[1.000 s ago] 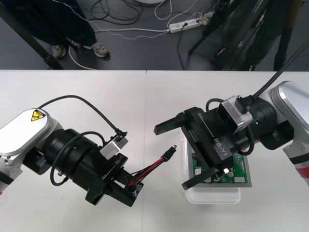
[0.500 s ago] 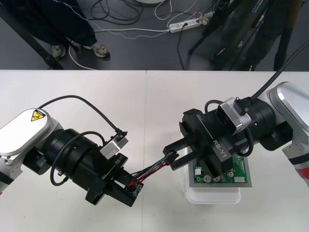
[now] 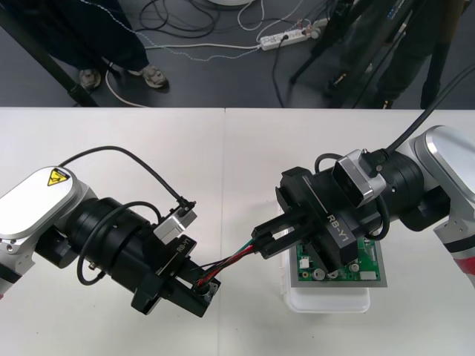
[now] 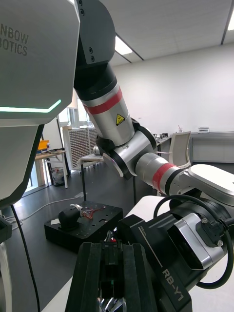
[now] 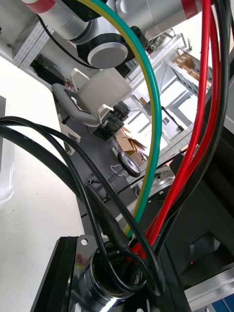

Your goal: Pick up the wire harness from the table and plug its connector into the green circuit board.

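L gripper (image 3: 202, 291) clamped on harness (image 3: 230, 261) socket end; R gripper (image 3: 266, 243) pinched on its plug end, wires strung between.
L→R: L arm low over near-left table (image 3: 223, 163), round socket (image 5: 108, 275) seated in its grip; red/green/blk wires rise off table to R fingers (image 4: 141, 282), set close together, plug hid in grip, just left of green board (image 3: 360, 263) on white base (image 3: 326, 302). Step, my read: handover. L shd let go slow so wires don't tug plug askew, then R swings to board. Room: open table far side & centre; near edge close under L gripper & base; R gripper body overhangs board, so target there poorly seen, go easy.
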